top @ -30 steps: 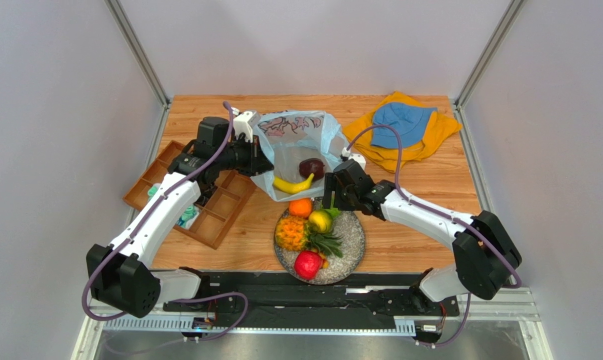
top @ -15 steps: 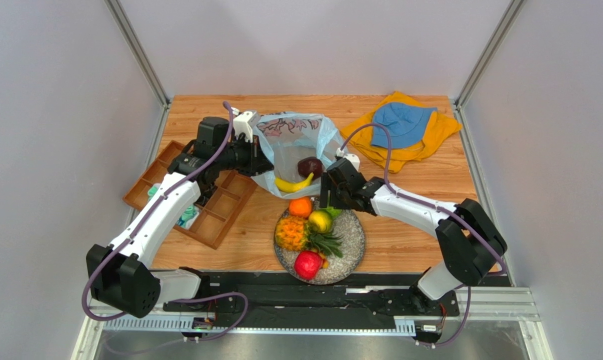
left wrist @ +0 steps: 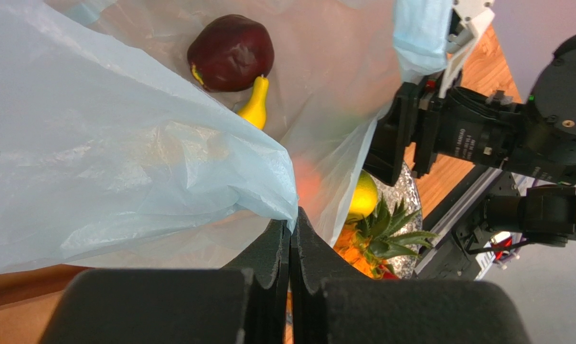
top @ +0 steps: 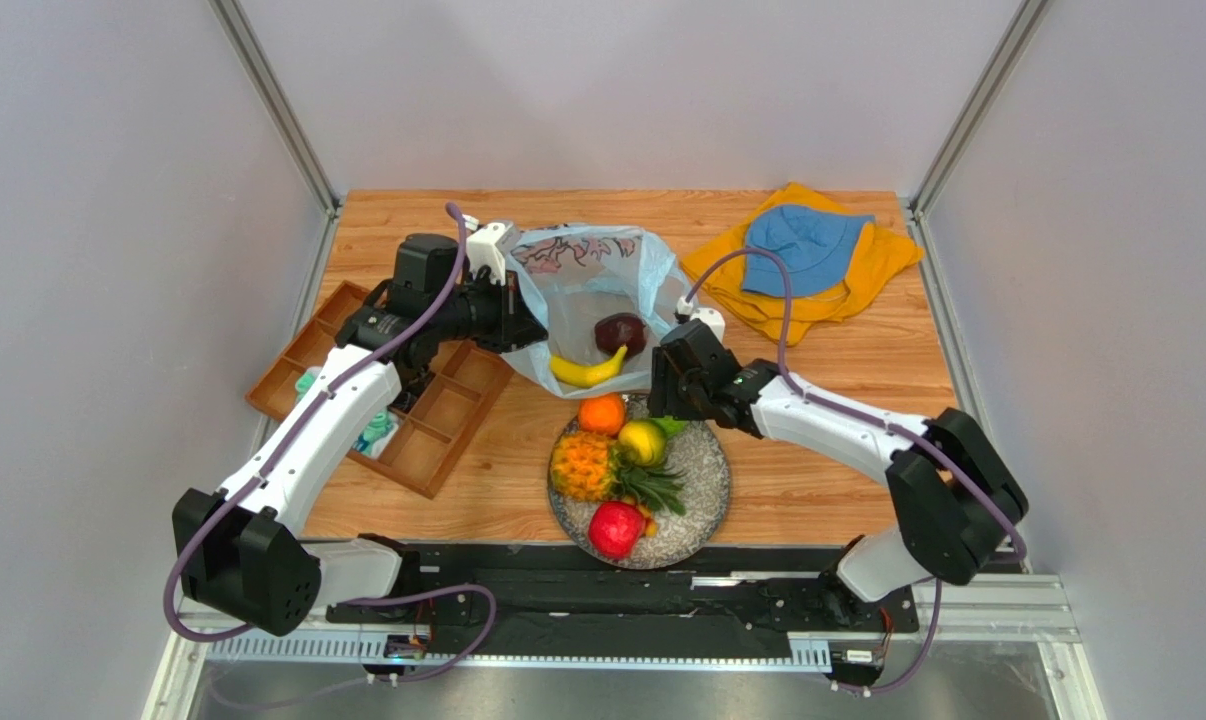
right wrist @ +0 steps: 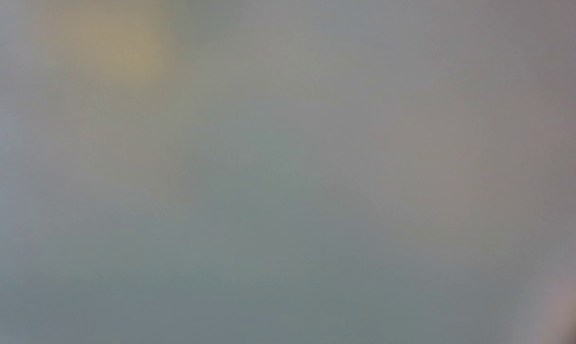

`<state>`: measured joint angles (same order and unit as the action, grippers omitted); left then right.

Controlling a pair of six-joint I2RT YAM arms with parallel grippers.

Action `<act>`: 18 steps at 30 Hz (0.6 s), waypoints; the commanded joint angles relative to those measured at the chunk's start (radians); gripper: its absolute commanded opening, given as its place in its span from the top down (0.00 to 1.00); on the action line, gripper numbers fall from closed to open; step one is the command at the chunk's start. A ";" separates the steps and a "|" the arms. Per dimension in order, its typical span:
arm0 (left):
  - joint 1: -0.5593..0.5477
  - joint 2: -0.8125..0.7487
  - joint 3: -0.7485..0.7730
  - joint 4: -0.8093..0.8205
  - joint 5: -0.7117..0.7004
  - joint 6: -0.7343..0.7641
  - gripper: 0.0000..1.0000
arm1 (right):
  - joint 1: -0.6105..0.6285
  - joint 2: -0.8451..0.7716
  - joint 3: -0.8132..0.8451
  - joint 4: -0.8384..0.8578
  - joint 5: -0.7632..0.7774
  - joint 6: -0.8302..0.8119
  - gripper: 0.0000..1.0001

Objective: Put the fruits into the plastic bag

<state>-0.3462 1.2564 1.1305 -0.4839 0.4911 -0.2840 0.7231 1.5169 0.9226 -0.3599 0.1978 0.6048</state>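
- Since half a second ago the right gripper (top: 660, 396) has eased back a touch from the bag's side, its elbow swinging outward. The fruits lie unmoved.
- The plastic bag (top: 587, 285) hangs from the left gripper (left wrist: 291, 229), which is pinched tight on its rim. The banana (top: 585, 368) and dark maroon fruit (top: 620, 333) lie inside, just beyond the right gripper.
- The orange (top: 602, 414), yellow-green fruit (top: 641, 443), pineapple (top: 582, 468) and red apple (top: 615, 530) wait on the plate (top: 707, 480), beneath and nearward of it.
- Whether the right jaws hold anything cannot be told; its own camera shows only grey blur.
- Likely risk: the right fingers snag the thin rim, pulling the film from the left pinch so the mouth collapses.

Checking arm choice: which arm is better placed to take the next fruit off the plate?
Right. The right gripper hangs by the plate's far rim beside the yellow-green fruit; the left gripper is shut on the plastic bag's edge.
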 commanded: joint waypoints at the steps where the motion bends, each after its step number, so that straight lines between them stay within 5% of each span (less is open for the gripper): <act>1: 0.004 -0.023 0.025 0.008 0.014 0.003 1.00 | -0.001 -0.156 -0.039 0.059 0.022 -0.053 0.64; 18: 0.004 -0.020 0.025 0.008 0.010 0.005 1.00 | 0.001 -0.458 -0.061 -0.100 0.083 -0.114 0.63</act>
<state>-0.3462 1.2564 1.1305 -0.4847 0.4915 -0.2844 0.7231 1.1378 0.8513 -0.4187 0.2356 0.5110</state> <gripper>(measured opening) 0.008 0.585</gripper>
